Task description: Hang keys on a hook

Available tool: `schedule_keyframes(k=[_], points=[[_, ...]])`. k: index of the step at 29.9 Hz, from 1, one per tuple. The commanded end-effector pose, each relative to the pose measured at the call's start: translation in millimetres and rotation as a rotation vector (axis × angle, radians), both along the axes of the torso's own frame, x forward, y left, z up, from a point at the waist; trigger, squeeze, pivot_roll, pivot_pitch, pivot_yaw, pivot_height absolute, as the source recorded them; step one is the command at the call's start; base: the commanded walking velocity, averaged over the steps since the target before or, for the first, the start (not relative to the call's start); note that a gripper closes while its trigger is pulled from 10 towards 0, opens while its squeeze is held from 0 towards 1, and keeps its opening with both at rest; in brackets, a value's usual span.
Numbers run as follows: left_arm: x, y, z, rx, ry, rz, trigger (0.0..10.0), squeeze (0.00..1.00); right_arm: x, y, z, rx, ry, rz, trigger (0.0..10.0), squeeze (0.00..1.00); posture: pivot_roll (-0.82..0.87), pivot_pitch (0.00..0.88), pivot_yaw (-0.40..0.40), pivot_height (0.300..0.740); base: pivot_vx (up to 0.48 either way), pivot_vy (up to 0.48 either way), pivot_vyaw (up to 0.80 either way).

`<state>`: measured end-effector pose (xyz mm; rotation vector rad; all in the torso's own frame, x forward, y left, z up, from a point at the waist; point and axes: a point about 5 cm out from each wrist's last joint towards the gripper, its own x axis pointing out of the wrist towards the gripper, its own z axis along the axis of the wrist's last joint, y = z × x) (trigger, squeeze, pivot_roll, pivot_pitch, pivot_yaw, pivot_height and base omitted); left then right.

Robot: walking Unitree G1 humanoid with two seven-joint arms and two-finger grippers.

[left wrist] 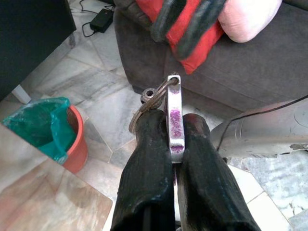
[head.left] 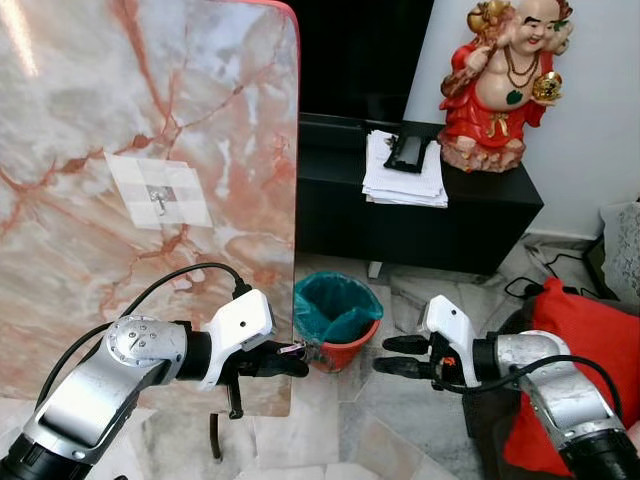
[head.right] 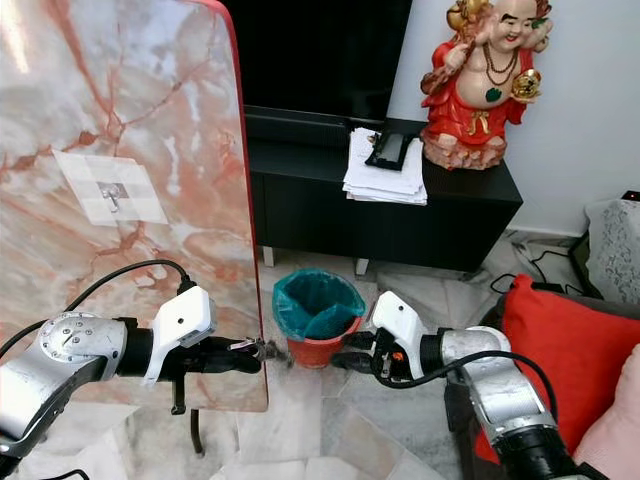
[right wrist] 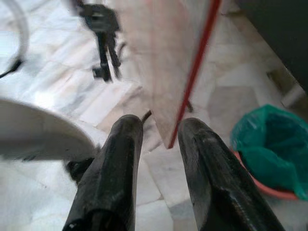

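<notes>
- Nearest the camera, two silver robot arms reach forward from the lower corners, each ending in a white wrist block and two black fingers.
- The left gripper (head.left: 290, 362) is closed tightly on the keys (left wrist: 173, 118). In the left wrist view, a flat silver key with purple marks is pinched between the two fingers, with a metal ring hanging off its end.
- The keys are held low, just in front of the bottom right corner of a marble board (head.left: 140, 190), well below the hook.
- The right gripper (head.left: 392, 356) holds nothing. Its fingers are slightly parted, with a narrow gap showing between them in the right wrist view. It points toward the left gripper, a little apart from it.
- Between and just beyond the two grippers, an orange bin (head.left: 336, 318) with a teal liner stands on the pale marble floor (head.left: 390, 420).
- A red cushion (head.left: 585, 360) lies at the right, beside the right arm.
- The marble board stands upright at the left, pink and white with rust veins and a red edge.
- The hook (head.left: 158, 201) is a small metal one on a clear square pad, fixed near the middle of the board.
- Farther back, a low black cabinet (head.left: 420, 215) carries a stack of papers (head.left: 402, 172) with a dark device on top.
- A red and gold laughing figurine (head.left: 503, 80) stands on the cabinet's right end, against a white wall.
</notes>
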<state>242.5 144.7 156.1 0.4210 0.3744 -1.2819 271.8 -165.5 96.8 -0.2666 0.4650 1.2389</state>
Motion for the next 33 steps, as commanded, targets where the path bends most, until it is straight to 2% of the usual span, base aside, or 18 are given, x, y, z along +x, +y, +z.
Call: schedule_keyframes(k=[1,5,10,15,16,26,32,33], points=[[-2.2,-10.1,5,-0.003,-0.028,-0.054,10.0,0.0,-5.7,5.4,7,-0.003,-0.017,0.086,10.0,0.0,-0.02,0.0,-0.084,0.74,0.0,0.0,0.0],[-2.5,-13.5,6,-0.006,-0.032,-0.07,10.0,0.0,-12.3,13.3,17,0.044,-0.014,0.171,10.0,0.0,-0.02,0.0,-0.088,0.74,0.0,0.0,0.0],[-2.1,-15.5,8,-0.005,-0.041,-0.081,10.0,0.0,-21.8,20.3,23,0.044,-0.001,0.276,10.0,0.0,-0.02,0.0,-0.095,0.74,0.0,0.0,0.0],[0.0,-19.7,11,-0.013,-0.059,-0.088,10.0,0.0,-22.8,28.8,30,0.079,-0.001,0.305,10.0,0.0,-0.02,0.0,-0.104,0.74,0.0,0.0,0.0],[1.1,-21.4,13,-0.018,-0.066,-0.089,10.0,0.0,-23.9,30.9,31,0.086,0.009,0.32,10.0,1.0,-0.02,0.0,-0.106,0.74,0.0,0.0,0.0],[2.6,-24.9,18,-0.034,-0.081,-0.095,10.0,0.0,-30.3,49.3,42,0.131,0.004,0.389,10.0,1.0,-0.03,0.0,-0.113,0.74,0.0,0.0,0.0],[4.1,-28.0,23,-0.048,-0.096,-0.096,10.0,0.0,-31.6,51.4,43,0.113,-0.007,0.403,10.0,0.98,-0.03,0.0,-0.118,0.74,0.0,0.0,0.0],[4.2,-28.9,24,-0.051,-0.1,-0.098,10.0,0.0,-32.5,52.0,44,0.1,-0.01,0.414,10.0,0.0,-0.03,0.0,-0.119,0.74,0.0,0.0,0.0]])
